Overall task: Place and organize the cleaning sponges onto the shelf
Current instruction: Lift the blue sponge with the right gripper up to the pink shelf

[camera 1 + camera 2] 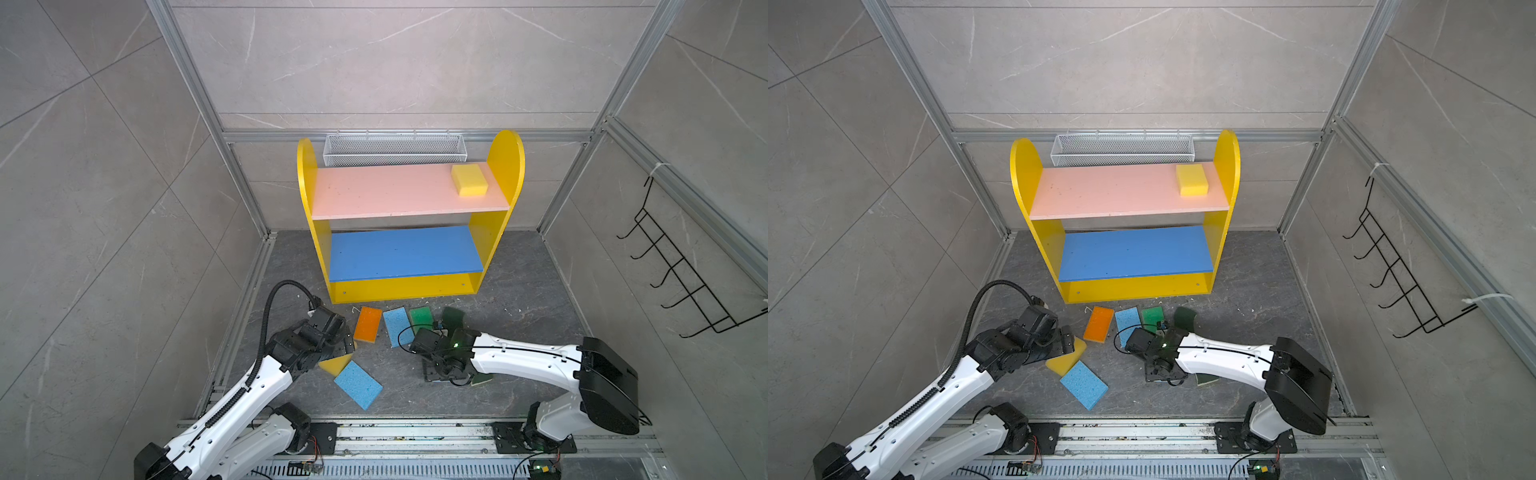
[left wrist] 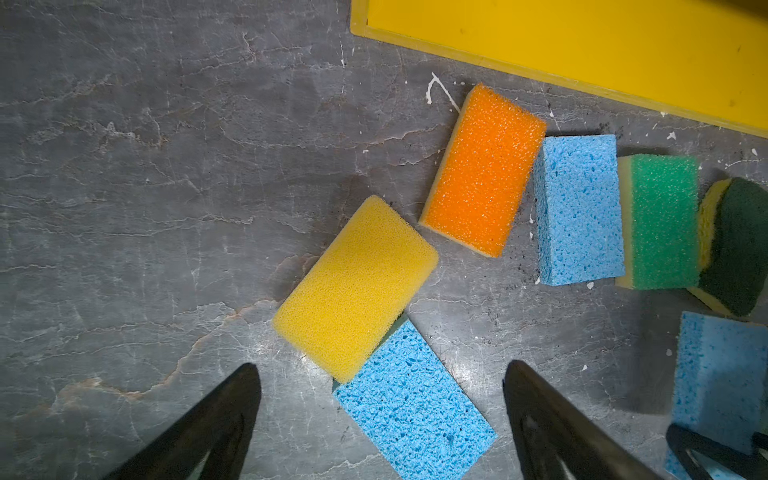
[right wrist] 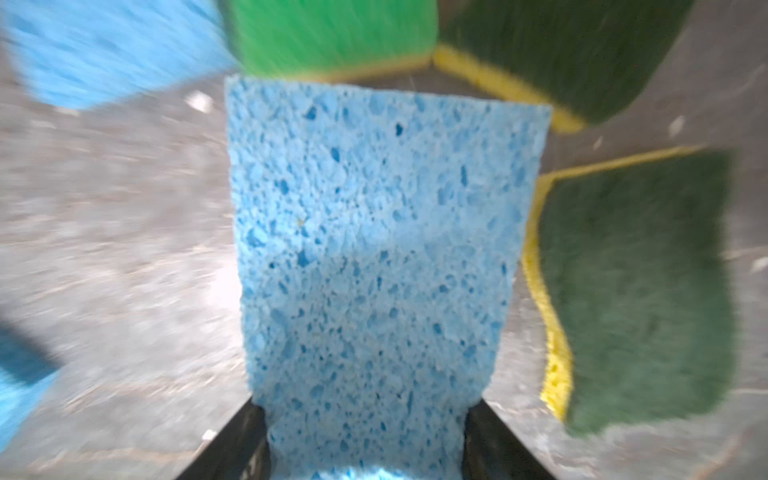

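Up on the shelf [image 1: 505,166], right end of the pink board [image 1: 395,191]: one yellow sponge [image 1: 469,179]. Rest are on the grey surface [image 1: 519,291] in front. Row by the shelf base: orange sponge [image 1: 368,325], blue sponge [image 1: 395,324], bright green sponge [image 1: 420,318], dark green sponge [image 1: 453,318]. Further out, second yellow sponge [image 2: 353,286] touches near blue sponge [image 2: 411,411]. Over that pair, left fingers [image 2: 208,428] spread wide, gripping nothing. Meanwhile right fingers [image 3: 494,444] clamped on held blue sponge [image 3: 374,249]. Partly under the right arm [image 1: 523,357]: second dark green sponge [image 1: 482,379].

I find nothing readable from my station — no text, label, brand or number in any view.
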`<state>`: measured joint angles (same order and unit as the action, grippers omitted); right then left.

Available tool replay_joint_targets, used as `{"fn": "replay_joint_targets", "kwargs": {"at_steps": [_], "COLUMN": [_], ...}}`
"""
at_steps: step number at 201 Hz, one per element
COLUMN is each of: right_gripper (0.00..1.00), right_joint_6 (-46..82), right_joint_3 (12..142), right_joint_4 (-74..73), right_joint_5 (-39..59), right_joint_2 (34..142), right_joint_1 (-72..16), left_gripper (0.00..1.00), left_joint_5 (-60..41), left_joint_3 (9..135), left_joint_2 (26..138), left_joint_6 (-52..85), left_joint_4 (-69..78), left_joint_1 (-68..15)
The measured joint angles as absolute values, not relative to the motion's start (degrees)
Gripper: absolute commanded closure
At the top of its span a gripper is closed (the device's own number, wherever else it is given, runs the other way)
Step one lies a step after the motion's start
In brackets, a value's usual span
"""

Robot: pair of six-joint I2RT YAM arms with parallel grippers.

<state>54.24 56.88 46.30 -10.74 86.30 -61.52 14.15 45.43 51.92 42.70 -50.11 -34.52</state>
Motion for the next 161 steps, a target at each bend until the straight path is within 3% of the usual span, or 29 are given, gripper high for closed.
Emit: {"fn": "replay_joint_targets", "kwargs": {"at_steps": [49, 161], "right_gripper": [0.32, 0.30], "right_joint_6": [50.59, 33.58], "right_joint_3": [64.55, 99.37], "right_joint_4": [52.51, 59.83], "right_joint_5": [-14.17, -25.15], "right_joint_2": [81.62, 83.53], "right_joint_1": [-62.04, -62.02], "left_gripper": [0.06, 0.06], "left_joint_5": [15.97, 18.17], "left_joint_3": [48.03, 52.31], "left_joint_2": [51.88, 49.89], "left_joint_6": [42.68, 42.28], "left_joint_4": [-52.10, -55.05], "left_joint_1": [-34.52, -34.52]}}
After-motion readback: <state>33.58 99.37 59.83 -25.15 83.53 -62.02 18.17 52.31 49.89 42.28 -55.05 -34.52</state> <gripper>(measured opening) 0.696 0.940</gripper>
